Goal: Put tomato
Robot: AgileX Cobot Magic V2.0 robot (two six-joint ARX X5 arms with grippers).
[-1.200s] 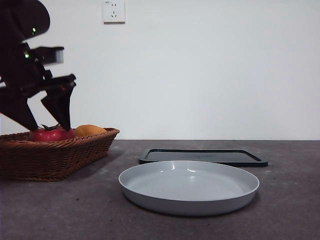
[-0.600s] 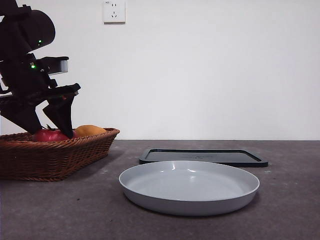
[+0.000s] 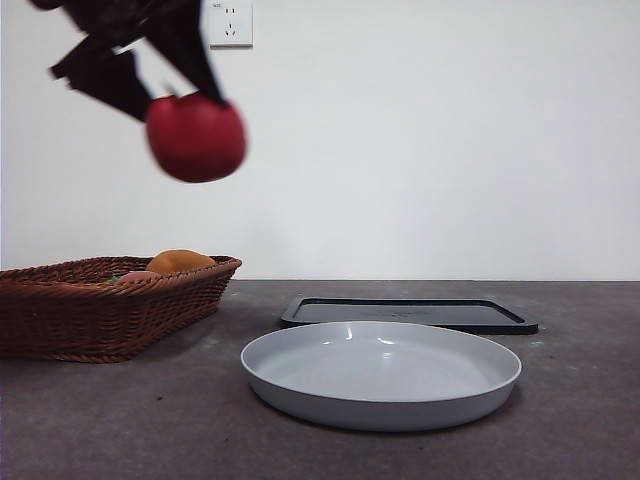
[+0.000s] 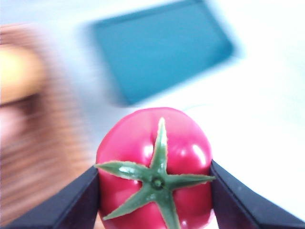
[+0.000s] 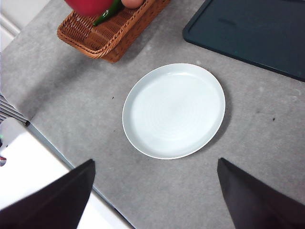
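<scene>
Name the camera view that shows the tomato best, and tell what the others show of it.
Left wrist view: the tomato fills its lower middle, stem up, clamped in the left gripper. Front view shows it blurred, in the air; right wrist view only a red edge.

tomato (image 3: 196, 138) red, green stem | plate (image 3: 380, 400) pale grey | basket (image 3: 100, 320) brown wicker

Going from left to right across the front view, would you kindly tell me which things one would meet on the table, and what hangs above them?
On the table: wicker basket with an orange fruit → grey plate → dark tray behind it, reaching furthest right. Above the basket, the left pincer holds the tomato in the air.
</scene>
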